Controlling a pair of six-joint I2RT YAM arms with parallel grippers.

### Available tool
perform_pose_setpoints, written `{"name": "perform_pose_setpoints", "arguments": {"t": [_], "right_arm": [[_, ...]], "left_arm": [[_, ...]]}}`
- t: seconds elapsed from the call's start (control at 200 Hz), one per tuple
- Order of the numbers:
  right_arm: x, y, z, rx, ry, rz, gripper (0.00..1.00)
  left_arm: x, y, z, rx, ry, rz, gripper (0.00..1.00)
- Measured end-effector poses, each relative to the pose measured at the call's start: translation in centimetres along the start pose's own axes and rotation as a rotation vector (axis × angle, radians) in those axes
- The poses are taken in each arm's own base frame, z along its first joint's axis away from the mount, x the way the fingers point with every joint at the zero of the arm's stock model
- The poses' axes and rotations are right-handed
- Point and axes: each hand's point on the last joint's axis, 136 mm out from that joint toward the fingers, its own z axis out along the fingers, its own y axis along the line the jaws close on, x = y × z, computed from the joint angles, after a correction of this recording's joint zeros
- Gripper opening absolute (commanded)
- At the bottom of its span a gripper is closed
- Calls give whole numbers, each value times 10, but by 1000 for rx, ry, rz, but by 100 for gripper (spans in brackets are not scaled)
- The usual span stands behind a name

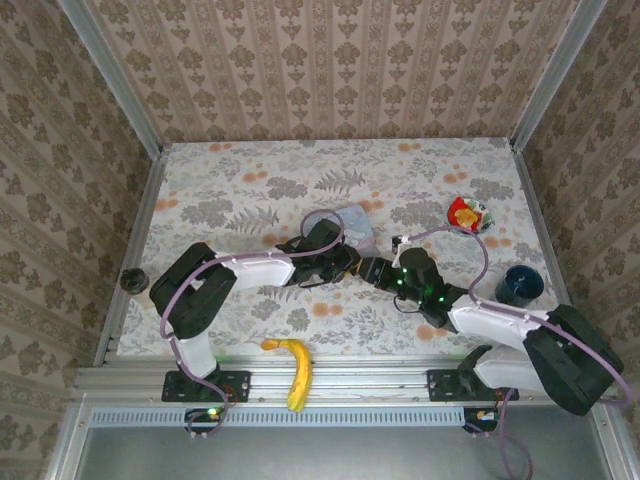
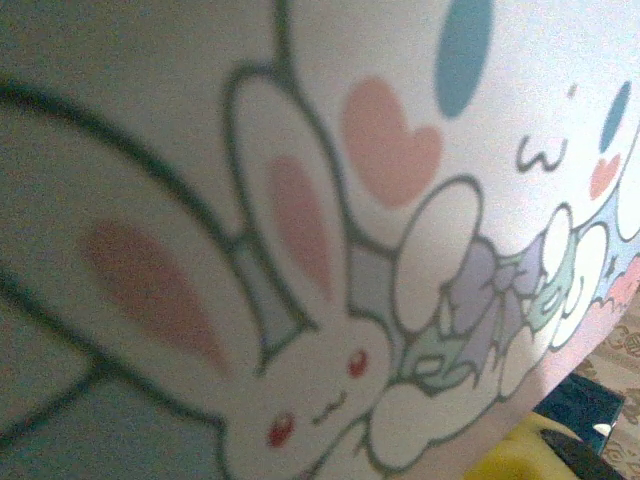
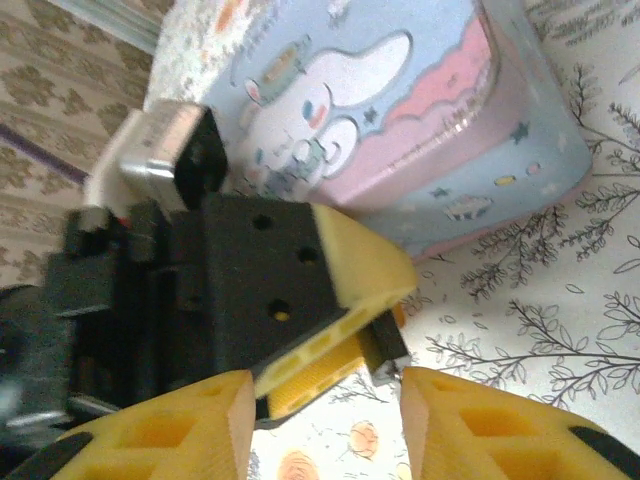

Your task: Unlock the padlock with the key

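At the middle of the table [image 1: 250, 190], holds the right tool [image 3: 328, 388] open, yellow fingers spread with nothing gripped. Pinches the padlock [image 3: 388, 348], a small black block, between the narrowly parted yellow pads of the left tool [image 3: 372, 322], right in front of that gap. Sits with both tools close beside the pale blue cartoon-printed tin [image 3: 400, 110], on its near side. Farther out, shows a red-and-yellow packet [image 1: 468, 213] toward the right edge, a dark blue cup [image 1: 518, 285] by that edge, and a banana [image 1: 292, 365] on the rail [image 1: 380, 380] along the near edge.
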Motion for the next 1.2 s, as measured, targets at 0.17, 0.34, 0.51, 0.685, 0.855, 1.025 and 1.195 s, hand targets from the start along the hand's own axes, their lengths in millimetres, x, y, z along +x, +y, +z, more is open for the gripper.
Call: {"name": "perform_pose_setpoints", "arguments": {"t": [0.17,0.34,0.51,0.685,0.855,1.025,1.195], "right_arm": [[-4,6,-8,-18,-23,-9,31],[11,-7,-9,15,13,0,30],[22,-13,-8,35,43,12,26],[30,-22,-3,65,70,17,25],[34,-28,2,81,82,28,24],[34,-28,5,77,80,35,22],[36,-30,8,80,82,35,20]], "left_arm": [[3,-1,0,4,12,8,6],[4,-2,0,6,17,10,6],[4,-2,0,7,20,10,6],[4,-2,0,7,21,10,6],[5,-2,0,8,23,10,6],[5,-2,0,9,24,10,6],[5,-3,0,12,26,11,6]]}}
